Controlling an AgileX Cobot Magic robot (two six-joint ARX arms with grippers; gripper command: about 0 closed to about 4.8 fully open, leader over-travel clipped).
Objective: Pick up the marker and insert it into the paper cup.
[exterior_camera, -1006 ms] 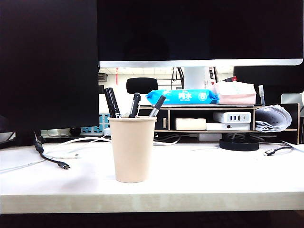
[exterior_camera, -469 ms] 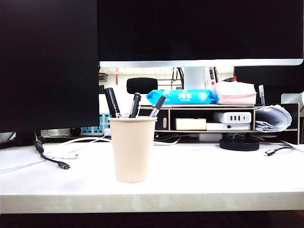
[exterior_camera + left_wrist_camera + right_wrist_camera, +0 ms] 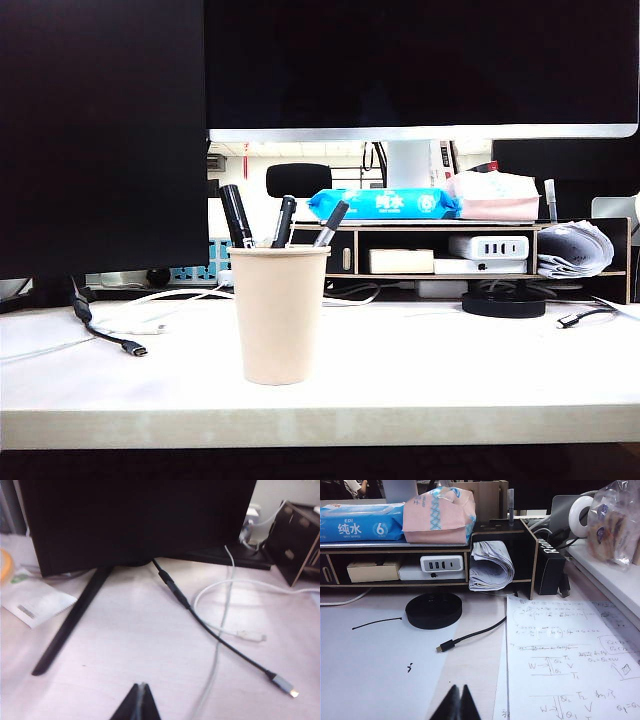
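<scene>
Looking across the worktop (image 3: 450,380) from the front, we see the paper cup (image 3: 279,315) standing upright near the middle, slightly left of centre. The marker (image 3: 236,215) already stands inside it, its thick black body leaning toward the left rim, long axis nearly upright. Two slimmer pens (image 3: 284,221) lean beside it in the same cup. We judge the insertion done, so no further reach seems needed.

Neither arm shows in the front view. From the left wrist camera we see the left gripper (image 3: 138,703) with its tips pressed together, holding nothing, above bare worktop near a black cable (image 3: 215,635), a white cable (image 3: 222,615) and a monitor stand (image 3: 70,622). From the right wrist camera we see the right gripper (image 3: 457,703) likewise clenched and empty, over the worktop beside a sheet of handwritten notes (image 3: 570,655), facing a black round disc (image 3: 433,610) and a wooden shelf (image 3: 420,547).

Neither wrist camera shows the cup, so we cannot tell which gripper is nearer to it.
</scene>
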